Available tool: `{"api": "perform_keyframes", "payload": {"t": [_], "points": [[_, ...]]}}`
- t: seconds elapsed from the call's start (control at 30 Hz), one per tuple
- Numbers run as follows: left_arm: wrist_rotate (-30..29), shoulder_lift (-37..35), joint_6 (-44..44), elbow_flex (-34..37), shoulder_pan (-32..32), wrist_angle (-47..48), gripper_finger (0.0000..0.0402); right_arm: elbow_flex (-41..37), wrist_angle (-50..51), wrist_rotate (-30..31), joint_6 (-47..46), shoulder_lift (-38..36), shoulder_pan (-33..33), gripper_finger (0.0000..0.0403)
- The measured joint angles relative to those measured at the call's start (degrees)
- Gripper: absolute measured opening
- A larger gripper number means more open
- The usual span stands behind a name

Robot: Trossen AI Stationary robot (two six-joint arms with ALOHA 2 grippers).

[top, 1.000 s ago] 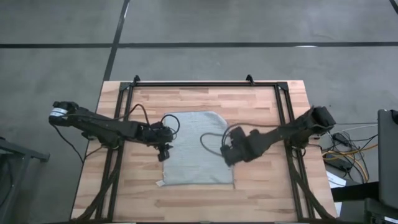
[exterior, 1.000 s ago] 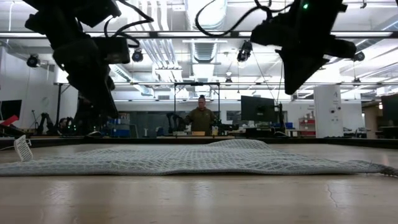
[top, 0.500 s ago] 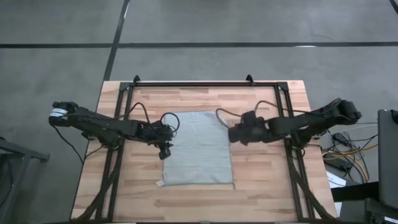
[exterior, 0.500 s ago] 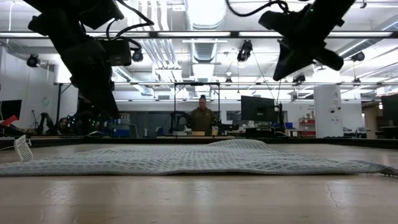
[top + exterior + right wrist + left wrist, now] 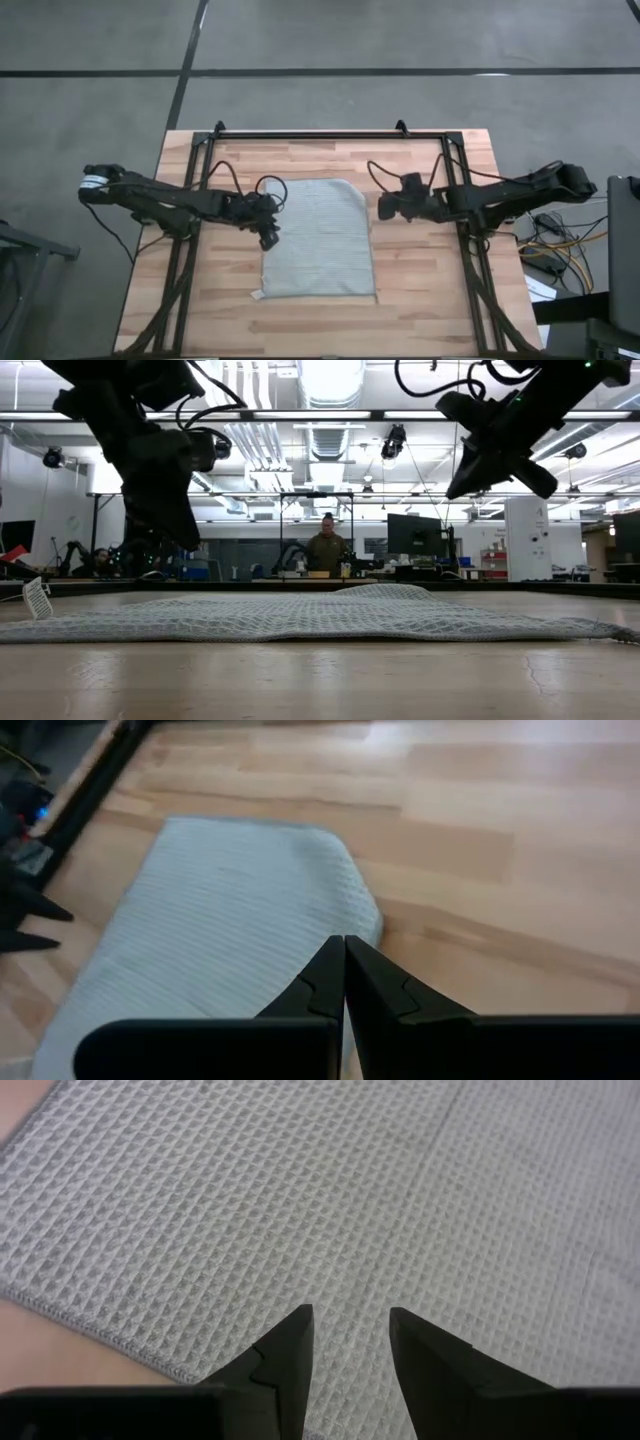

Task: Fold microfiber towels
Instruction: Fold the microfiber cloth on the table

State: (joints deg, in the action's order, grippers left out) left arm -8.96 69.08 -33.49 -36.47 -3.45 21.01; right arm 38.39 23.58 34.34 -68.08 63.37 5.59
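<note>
Towel flat on table

grey-green waffle-weave towel lies flat mid-table, one far corner rounded.

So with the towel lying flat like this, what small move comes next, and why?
Probably lower the left gripper onto the towel edge and pinch it: its fingers are apart just above that edge, while the right gripper is shut beside the far corner, holding nothing.
</note>
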Motion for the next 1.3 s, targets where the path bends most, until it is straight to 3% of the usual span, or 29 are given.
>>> {"api": "perform_keyframes", "payload": {"t": [0.23,0.57,0.77,1.03,1.3], "points": [[0.0,0.0,-1.8,0.0,0.3,0.0,0.0138,-0.6,-4.6,0.0,0.7,0.8,-3.6,0.0008],[0.1,0.0,0.4,0.0,0.6,0.1,0.0138,-2.1,-13.1,-5.0,-2.8,4.3,-7.2,0.0008],[0.1,0.0,0.5,0.0,0.8,0.0,0.0138,-2.1,-13.2,-8.9,-6.5,8.0,-7.9,0.0008],[0.3,-0.1,3.3,0.0,0.9,0.0,0.0138,-2.1,-13.6,-9.0,-14.3,12.7,-7.9,0.0008],[0.3,-0.1,0.2,-0.2,1.4,0.1,0.0138,-2.1,-13.6,-12.0,-16.7,13.2,-9.8,0.0009]]}}
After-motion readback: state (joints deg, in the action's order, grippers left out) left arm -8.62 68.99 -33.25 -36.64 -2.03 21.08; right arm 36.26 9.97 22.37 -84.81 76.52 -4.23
